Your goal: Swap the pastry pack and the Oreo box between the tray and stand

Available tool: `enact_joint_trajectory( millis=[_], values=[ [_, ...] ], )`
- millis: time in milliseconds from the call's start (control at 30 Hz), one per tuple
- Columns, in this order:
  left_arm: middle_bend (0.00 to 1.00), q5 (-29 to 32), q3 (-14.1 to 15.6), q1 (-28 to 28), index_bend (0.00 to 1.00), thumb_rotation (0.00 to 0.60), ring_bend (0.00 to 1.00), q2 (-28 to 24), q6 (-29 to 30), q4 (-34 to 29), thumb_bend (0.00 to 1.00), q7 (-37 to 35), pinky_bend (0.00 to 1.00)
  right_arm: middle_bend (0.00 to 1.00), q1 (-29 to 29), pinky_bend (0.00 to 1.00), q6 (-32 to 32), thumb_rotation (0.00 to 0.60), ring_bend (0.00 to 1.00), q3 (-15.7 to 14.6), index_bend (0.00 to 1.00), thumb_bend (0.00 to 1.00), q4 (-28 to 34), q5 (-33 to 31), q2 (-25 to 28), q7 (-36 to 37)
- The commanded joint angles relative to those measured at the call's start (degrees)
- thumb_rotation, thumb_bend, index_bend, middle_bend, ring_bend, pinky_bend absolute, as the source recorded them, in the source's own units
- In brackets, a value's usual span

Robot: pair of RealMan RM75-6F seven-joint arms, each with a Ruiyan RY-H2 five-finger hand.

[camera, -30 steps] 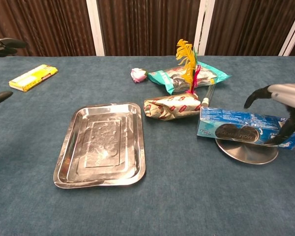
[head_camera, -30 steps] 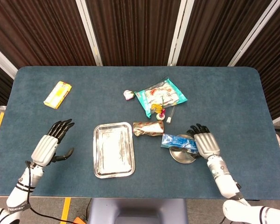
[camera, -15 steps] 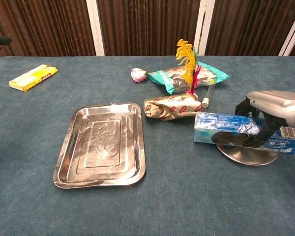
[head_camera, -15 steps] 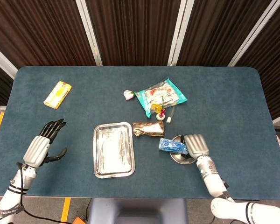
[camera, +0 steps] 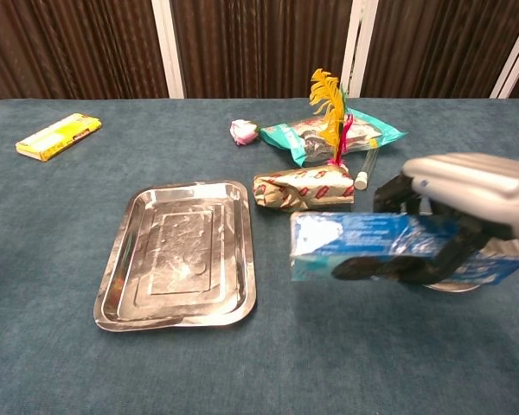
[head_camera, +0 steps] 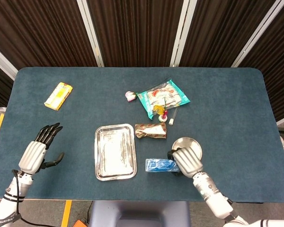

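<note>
My right hand (head_camera: 187,160) (camera: 454,203) grips the blue Oreo box (head_camera: 160,165) (camera: 363,247) and holds it in the air, level, between the tray and the stand. The round metal stand (head_camera: 188,143) is bare in the head view and mostly hidden behind hand and box in the chest view. The pastry pack (head_camera: 150,131) (camera: 303,188) lies on the table right of the tray's far corner. Nothing lies in the steel tray (head_camera: 114,152) (camera: 178,254). My left hand (head_camera: 35,151) hovers open at the table's left edge, outside the chest view.
A teal snack bag (head_camera: 162,96) (camera: 329,133), a feather toy (camera: 331,112) and a small pink-white wrapped object (head_camera: 130,96) (camera: 243,130) lie beyond the pastry pack. A yellow packet (head_camera: 58,95) (camera: 59,137) sits at the far left.
My right hand closed on the Oreo box, lifted it off the stand and carried it left and toward me. My left hand drew back toward the near left edge.
</note>
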State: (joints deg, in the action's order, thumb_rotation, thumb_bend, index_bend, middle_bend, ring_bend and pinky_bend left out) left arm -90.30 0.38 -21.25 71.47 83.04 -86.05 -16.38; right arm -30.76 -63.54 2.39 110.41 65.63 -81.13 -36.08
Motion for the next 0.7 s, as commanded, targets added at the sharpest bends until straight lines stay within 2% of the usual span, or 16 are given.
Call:
enact_joint_trajectory(
  millis=[33, 100, 167, 233, 300, 367, 433, 567, 700],
  values=[
    [0.0, 0.23, -0.13, 0.26, 0.0, 0.6, 0.0, -0.78, -0.57, -0.43, 0.38, -0.89, 0.0, 0.63, -1.84, 0.7, 1.96, 0.6, 0.57, 0.9, 0.7, 0.4, -3.21, -2.96, -5.03, -0.98],
    [0.0, 0.33, -0.47, 0.36, 0.0, 0.6, 0.0, -1.04, -0.65, -0.4, 0.38, -1.48, 0.0, 0.58, -2.52, 0.62, 2.84, 0.6, 0.51, 1.21, 0.54, 0.4, -4.59, -3.27, -6.97, -0.24],
    [0.0, 0.35, -0.68, 0.46, 0.0, 0.6, 0.0, -1.11, -0.73, -0.19, 0.38, -1.97, 0.0, 0.49, -3.07, 0.54, 3.98, 0.6, 0.42, 1.0, 0.37, 0.4, -5.42, -3.46, -7.8, 0.24],
    [0.0, 0.24, -0.74, 0.62, 0.0, 0.6, 0.0, -1.21, -0.81, 0.06, 0.38, -2.49, 0.0, 0.32, -4.05, 0.42, 6.51, 0.6, 0.25, 0.49, 0.12, 0.38, -4.9, -5.0, -6.91, 0.33],
    [0.0, 0.26, -0.9, 0.82, 0.0, 0.6, 0.0, -1.32, -0.83, 0.27, 0.38, -2.93, 0.0, 0.16, -5.03, 0.29, 8.95, 0.6, 0.09, 0.13, 0.0, 0.33, -2.84, -6.68, -4.24, 0.56],
    [0.0, 0.48, -1.13, 0.97, 0.0, 0.6, 0.0, -1.39, -0.95, 0.56, 0.38, -3.42, 0.0, 0.07, -5.22, 0.19, 10.04, 0.6, 0.01, -0.02, 0.0, 0.26, -0.28, -6.95, -0.92, 2.12],
    [0.0, 0.75, -1.35, 1.06, 0.0, 0.6, 0.0, -1.4, -1.17, 0.89, 0.38, -3.75, 0.0, 0.01, -4.82, 0.14, 10.35, 0.6, 0.0, -0.31, 0.0, 0.22, 1.71, -6.45, 2.34, 4.1],
    [0.0, 0.96, -1.59, 1.22, 0.0, 0.6, 0.0, -1.53, -1.7, 1.33, 0.38, -4.62, 0.0, 0.0, -3.41, 0.06, 11.5, 0.6, 0.0, -0.71, 0.0, 0.21, 5.72, -4.25, 11.43, 10.96],
    [0.0, 0.31, -1.77, 1.09, 0.0, 0.6, 0.0, -1.36, -1.85, 1.56, 0.38, -4.74, 0.0, 0.0, -1.07, 0.03, 9.68, 0.6, 0.0, 1.94, 0.0, 0.21, 6.55, -0.18, 17.46, 21.74]
  ],
)
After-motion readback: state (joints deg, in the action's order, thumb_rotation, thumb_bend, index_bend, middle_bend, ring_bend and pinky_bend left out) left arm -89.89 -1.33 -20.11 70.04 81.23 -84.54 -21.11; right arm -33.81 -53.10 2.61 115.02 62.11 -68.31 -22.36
